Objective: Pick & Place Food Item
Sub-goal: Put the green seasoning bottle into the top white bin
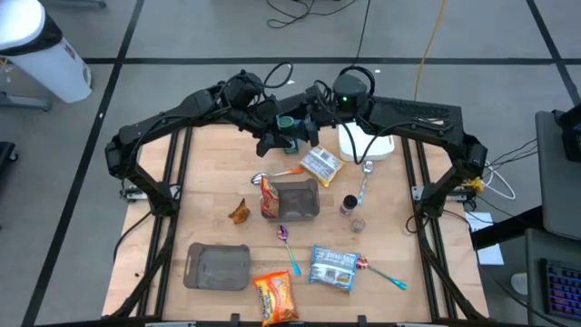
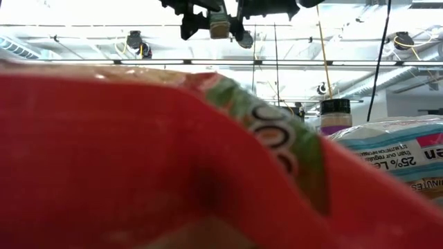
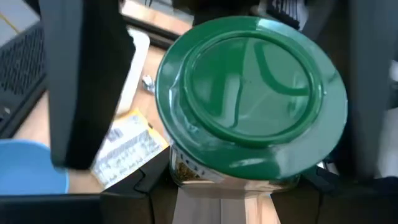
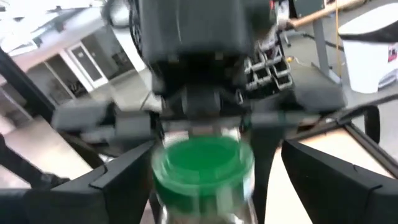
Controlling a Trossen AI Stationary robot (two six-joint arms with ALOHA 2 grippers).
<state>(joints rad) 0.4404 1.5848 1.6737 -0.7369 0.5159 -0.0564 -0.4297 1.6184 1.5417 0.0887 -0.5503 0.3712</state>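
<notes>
A glass jar with a green lid [image 1: 288, 122] is up in the air over the table's far middle. It also shows at the top of the low view [image 2: 219, 24]. My left gripper [image 1: 280, 134] is shut on the jar [image 3: 249, 93]. My right gripper [image 1: 307, 123] is open. Its two fingers stand one on either side of the jar's lid [image 4: 202, 162]; I cannot tell whether they touch it. My left gripper pinches the jar's glass body just below the lid [image 3: 186, 177] between its two fingers. The fingers come from the table's left side. The jar is lifted clear of the table with its lid up.
A white bowl [image 1: 366, 145] stands at the far right. Snack packets [image 1: 322, 163], a dark container [image 1: 295, 200], spoons, a small spice jar [image 1: 349, 204], a grey tray [image 1: 218, 265] and an orange bag [image 1: 275, 295] lie about. A red packet [image 2: 138, 159] blocks the low view.
</notes>
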